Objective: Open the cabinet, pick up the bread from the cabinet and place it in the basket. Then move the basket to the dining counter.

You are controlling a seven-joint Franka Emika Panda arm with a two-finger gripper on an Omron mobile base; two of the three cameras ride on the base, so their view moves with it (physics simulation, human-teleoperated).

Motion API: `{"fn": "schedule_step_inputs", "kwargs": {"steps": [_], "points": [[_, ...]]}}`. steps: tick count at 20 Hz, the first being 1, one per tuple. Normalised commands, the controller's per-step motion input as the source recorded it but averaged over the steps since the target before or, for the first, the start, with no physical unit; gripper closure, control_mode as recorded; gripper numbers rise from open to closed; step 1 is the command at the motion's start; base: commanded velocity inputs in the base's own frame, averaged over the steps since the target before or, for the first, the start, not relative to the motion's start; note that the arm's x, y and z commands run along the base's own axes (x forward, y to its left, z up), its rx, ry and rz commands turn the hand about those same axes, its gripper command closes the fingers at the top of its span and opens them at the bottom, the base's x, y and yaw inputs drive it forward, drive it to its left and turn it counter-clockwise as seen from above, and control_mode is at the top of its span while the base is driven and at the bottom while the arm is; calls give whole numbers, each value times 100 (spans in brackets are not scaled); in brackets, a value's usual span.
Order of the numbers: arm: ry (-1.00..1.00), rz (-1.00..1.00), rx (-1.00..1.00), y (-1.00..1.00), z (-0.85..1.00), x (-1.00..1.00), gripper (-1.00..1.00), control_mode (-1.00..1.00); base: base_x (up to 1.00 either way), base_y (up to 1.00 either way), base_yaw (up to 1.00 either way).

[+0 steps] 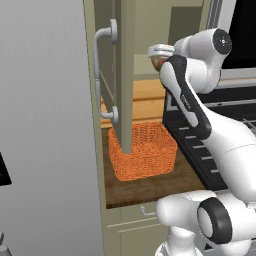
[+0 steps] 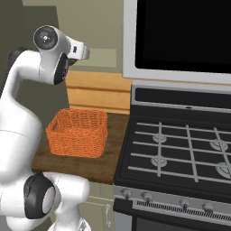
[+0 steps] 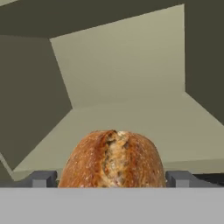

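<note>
The cabinet door point(image 1: 125, 75) stands open, edge-on to the left base view, with its curved silver handle point(image 1: 102, 75) facing left. My arm reaches into the cabinet's pale interior point(image 3: 127, 65). A round brown loaf of bread point(image 3: 113, 159) is held in my gripper, also seen as a brown patch under my hand in the left base view point(image 1: 158, 62). My gripper point(image 3: 111, 178) is closed on the loaf, one finger on each side of it. The orange woven basket point(image 1: 142, 150) point(image 2: 77, 131) sits on the short wood countertop below. The dining counter is out of view.
A black stove point(image 2: 180, 153) with grates adjoins the countertop point(image 1: 150, 187) on the right, under a dark microwave point(image 2: 180, 36). A tall grey panel point(image 1: 45, 125) stands to the left of the cabinet door. Sage-green drawers point(image 1: 130, 220) sit under the countertop.
</note>
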Motion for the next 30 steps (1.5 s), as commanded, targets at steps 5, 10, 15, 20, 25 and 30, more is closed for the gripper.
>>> {"fn": "schedule_step_inputs", "kwargs": {"steps": [5,10,15,20,25,30], "points": [[14,-14,0,-5,-24,-98,100,-100,0,0,0],[-2,-20,1,-3,-5,-100,100,-100,0,0,0],[12,-7,5,-8,-25,-81,100,-100,0,0,0],[25,4,3,-13,-49,-13,100,-100,0,0,0],[17,7,0,0,-80,0,100,-100,0,0,0],[8,7,0,-4,-96,14,100,-100,0,0,0]]}}
